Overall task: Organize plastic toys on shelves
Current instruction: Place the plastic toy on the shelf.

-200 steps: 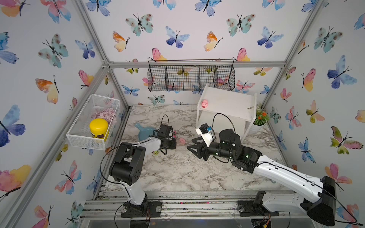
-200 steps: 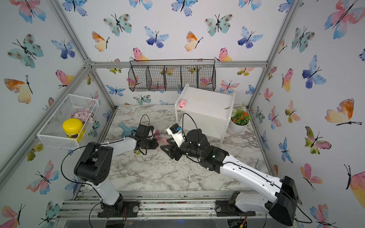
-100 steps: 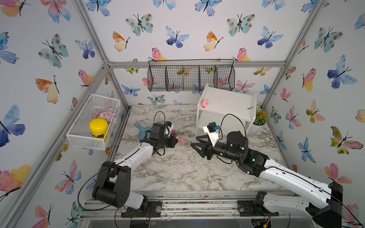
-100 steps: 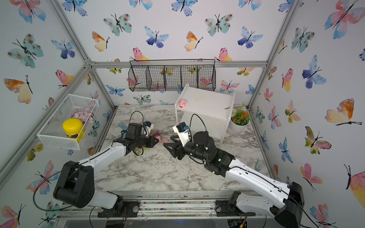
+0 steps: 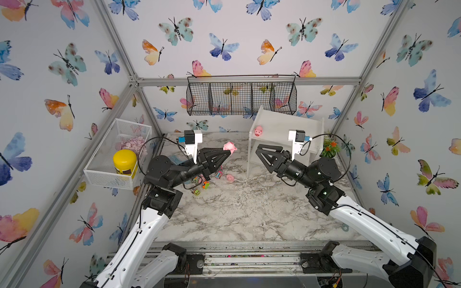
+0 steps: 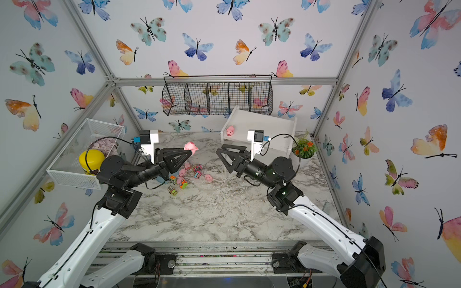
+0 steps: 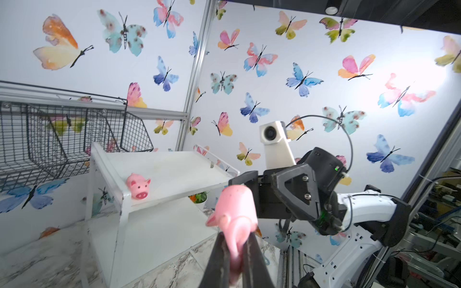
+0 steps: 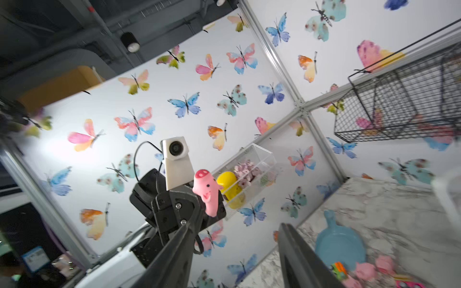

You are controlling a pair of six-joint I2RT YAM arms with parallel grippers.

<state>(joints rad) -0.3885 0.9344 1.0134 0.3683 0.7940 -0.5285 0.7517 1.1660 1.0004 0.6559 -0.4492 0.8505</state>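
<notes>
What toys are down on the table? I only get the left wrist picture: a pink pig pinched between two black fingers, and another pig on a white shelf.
Observer: Below the left gripper and its pink pig, more pigs and small trucks lie clustered on the marble table.
Operator: Is the other claw holding anything?
Observer: No. The right gripper is open and empty.
Operator: Anything behind my camera?
Observer: A white mesh basket on the side wall holds a yellow jar.
</notes>
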